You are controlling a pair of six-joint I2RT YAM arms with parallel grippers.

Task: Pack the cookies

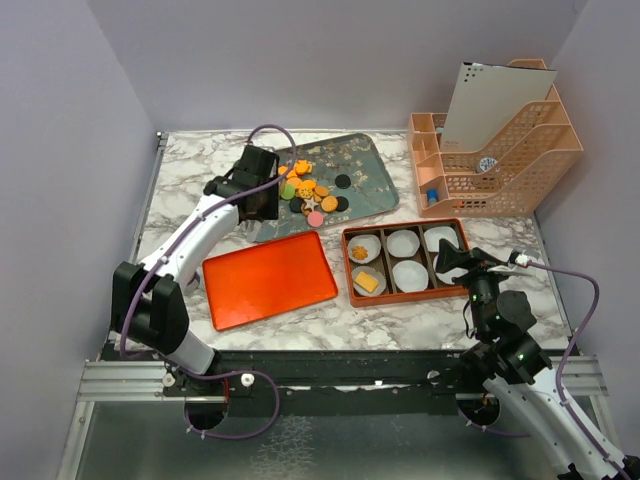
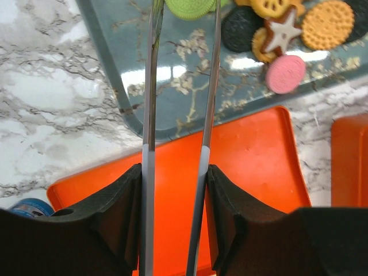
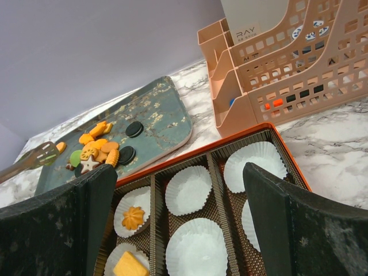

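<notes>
The cookies (image 1: 310, 195) lie in a heap on a blue-grey flowered tray (image 1: 365, 170): orange rounds, black, green, pink and a star (image 2: 286, 30). My left gripper (image 1: 262, 195) hovers over the tray's left part, shut on metal tongs (image 2: 150, 115). The tong arms reach to a green cookie (image 2: 190, 7) at the frame's edge, where their tips are cut off. An orange box (image 1: 405, 300) holds white paper cups. One cup has an orange flower cookie (image 3: 133, 217), another a yellow square (image 3: 130, 265). My right gripper (image 3: 178, 169) hangs open above the box's right side, empty.
A flat orange lid (image 1: 268, 278) lies left of the box, below the tray. A peach mesh file organiser (image 1: 500, 150) with a white sheet stands at the back right. Grey walls close in on the left, back and right of the marble table (image 1: 180, 170).
</notes>
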